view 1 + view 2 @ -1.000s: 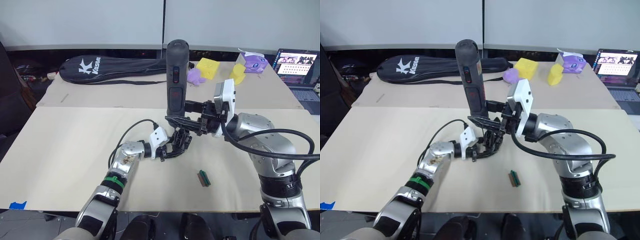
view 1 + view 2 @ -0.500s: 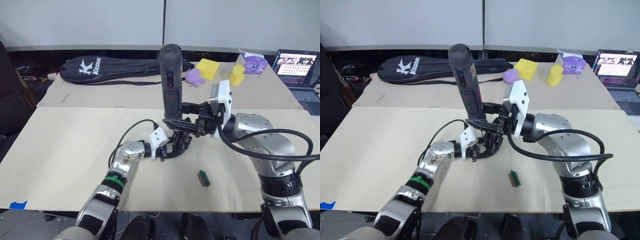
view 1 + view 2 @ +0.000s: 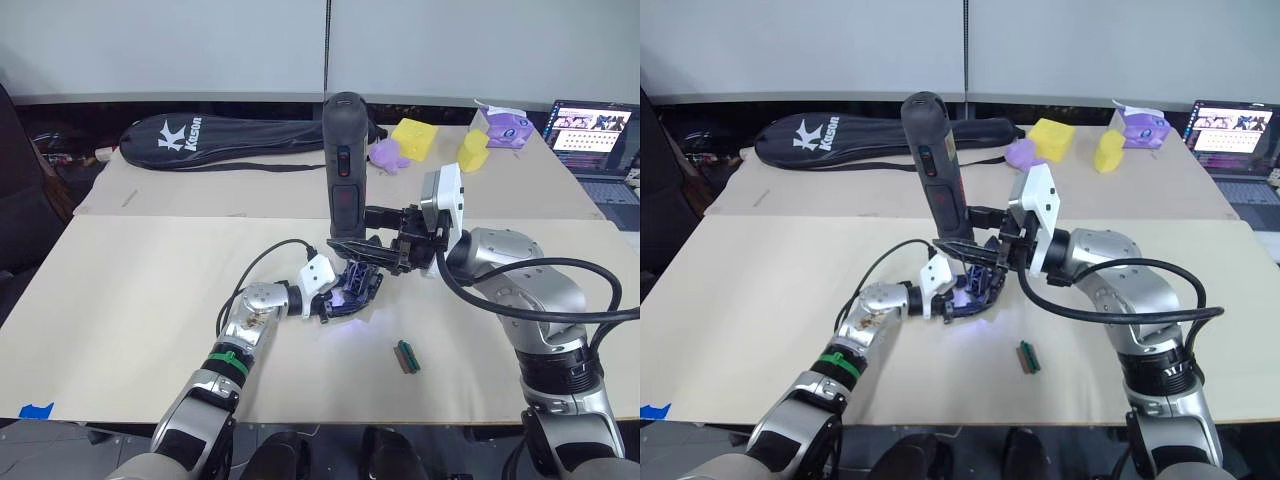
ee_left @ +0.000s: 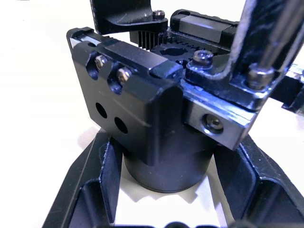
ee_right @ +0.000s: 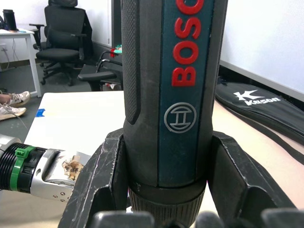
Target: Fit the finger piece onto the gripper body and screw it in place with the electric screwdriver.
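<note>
At mid-table my left gripper (image 3: 352, 292) clamps the gripper body (image 4: 156, 118), black, lit violet. My right gripper (image 3: 372, 243) grips the upright electric screwdriver (image 3: 343, 165).

Bare tabletop (image 3: 120, 300) wide on the left; small green block (image 3: 406, 355) near right; racket bag (image 3: 230, 135), foam toys (image 3: 415, 137) behind

Black racket bag (image 3: 225, 137) with white lettering lies along the far table's left part; purple toy (image 3: 387, 153) and two yellow blocks (image 3: 414, 136) (image 3: 474, 149) sit to its right, with a purple-and-white box (image 3: 509, 126) near a laptop (image 3: 590, 128) at the far right. Small green block (image 3: 407, 355) lies on the near table (image 3: 130, 290). Office chair (image 5: 66, 45) shows in the right wrist view.
</note>
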Controlling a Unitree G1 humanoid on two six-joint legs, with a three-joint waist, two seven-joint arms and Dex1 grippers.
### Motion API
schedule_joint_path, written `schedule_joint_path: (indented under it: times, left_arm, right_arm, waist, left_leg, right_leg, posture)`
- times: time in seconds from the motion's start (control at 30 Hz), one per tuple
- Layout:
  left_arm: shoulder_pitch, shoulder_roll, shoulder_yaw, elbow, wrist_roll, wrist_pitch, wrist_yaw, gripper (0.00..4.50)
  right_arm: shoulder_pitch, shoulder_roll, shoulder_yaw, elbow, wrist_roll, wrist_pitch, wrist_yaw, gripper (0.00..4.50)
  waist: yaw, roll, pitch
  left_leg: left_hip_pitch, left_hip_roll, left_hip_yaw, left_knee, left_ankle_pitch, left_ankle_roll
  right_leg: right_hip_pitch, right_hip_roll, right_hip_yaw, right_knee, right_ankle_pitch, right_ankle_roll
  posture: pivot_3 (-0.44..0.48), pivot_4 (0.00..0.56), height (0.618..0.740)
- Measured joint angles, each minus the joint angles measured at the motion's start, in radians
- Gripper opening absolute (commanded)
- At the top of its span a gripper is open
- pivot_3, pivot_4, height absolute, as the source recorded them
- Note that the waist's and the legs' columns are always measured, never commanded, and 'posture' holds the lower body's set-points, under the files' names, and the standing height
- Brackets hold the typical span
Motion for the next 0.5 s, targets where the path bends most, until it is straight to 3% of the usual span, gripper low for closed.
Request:
schedule_joint_path:
  times: [0.33,0.5]
  left_arm:
    - [-0.002,0.000,0.000,0.001,0.000,0.000,-0.001,2.29]
    - [-0.010,0.001,0.002,0.001,-0.005,-0.004,-0.003,2.29]
  right_arm:
    - [-0.004,-0.001,-0.016,-0.017,0.004,0.006,-0.003,1.91]
    - [-0.075,0.007,-0.061,-0.027,0.093,0.062,-0.016,1.91]
  waist:
    - [0.000,0.000,0.000]
    - [0.000,0.000,0.000]
  left_leg:
    - [0.000,0.000,0.000,0.000,0.000,0.000]
    - [-0.011,0.000,0.000,0.000,0.002,-0.003]
  right_leg:
    - [0.000,0.000,0.000,-0.001,0.000,0.000]
    - [-0.012,0.000,0.000,0.002,0.000,0.000]
  posture:
    - [0.000,0.150,0.723]
    - [0.000,0.150,0.723]
